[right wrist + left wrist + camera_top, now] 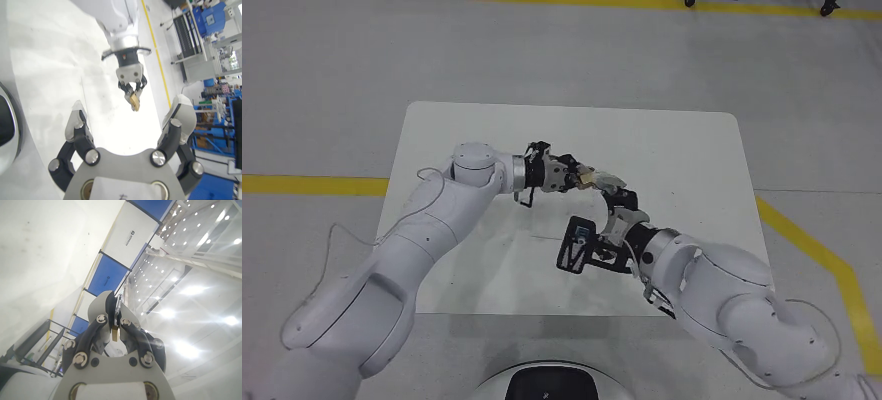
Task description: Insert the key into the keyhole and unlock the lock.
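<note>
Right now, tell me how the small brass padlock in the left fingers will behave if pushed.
Probably stiff and heavy for its size: the small brass padlock looks solid metal. Its smooth faces may slip. The left fingers pinch one end, so a push on the free end could pivot it.

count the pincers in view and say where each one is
2. The left pincer is over the table, shut on a brass padlock. The right pincer is open and empty, facing that padlock.
</note>
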### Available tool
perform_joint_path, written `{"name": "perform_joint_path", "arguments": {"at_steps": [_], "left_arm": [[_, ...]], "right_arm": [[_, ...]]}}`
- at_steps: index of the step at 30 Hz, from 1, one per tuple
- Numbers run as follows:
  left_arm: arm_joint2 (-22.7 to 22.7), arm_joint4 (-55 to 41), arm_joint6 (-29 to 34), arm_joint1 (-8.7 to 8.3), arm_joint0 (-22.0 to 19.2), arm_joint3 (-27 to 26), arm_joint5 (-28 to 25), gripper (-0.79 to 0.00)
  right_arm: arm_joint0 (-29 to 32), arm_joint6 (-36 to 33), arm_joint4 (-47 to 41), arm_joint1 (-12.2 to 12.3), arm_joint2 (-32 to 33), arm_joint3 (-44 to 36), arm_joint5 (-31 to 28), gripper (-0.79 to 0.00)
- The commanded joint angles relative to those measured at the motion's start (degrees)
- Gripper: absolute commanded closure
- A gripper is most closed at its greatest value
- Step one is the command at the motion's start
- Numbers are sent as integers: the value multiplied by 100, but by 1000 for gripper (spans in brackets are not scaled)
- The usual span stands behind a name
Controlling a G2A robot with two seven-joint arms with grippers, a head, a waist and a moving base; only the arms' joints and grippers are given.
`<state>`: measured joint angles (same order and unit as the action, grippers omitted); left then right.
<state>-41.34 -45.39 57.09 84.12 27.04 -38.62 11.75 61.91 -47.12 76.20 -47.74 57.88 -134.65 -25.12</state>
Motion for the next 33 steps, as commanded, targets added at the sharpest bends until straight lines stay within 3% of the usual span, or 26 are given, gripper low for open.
{"name": "perform_joint_path", "arguments": {"at_steps": [1,2,8,13,21,33], "left_arm": [[-89,115,-10,-41,82,-81,-459,0],[-138,167,-11,-63,131,-132,-682,0],[-500,670,-230,-233,463,-414,-2309,0],[-775,1158,-608,-366,661,-681,-3044,0],[-1013,1517,-745,-474,920,-1312,-3020,0],[-1066,1665,-609,-488,1194,-1824,-2717,0]], "right_arm": [[421,831,110,69,374,0,-54,-40],[614,1131,151,98,531,0,-76,0],[1546,1866,557,211,1191,42,-125,0],[1578,1953,783,236,1220,493,-848,0],[739,2109,574,73,708,1495,-1116,0],[248,2237,592,-69,457,1849,-1164,0]]}}
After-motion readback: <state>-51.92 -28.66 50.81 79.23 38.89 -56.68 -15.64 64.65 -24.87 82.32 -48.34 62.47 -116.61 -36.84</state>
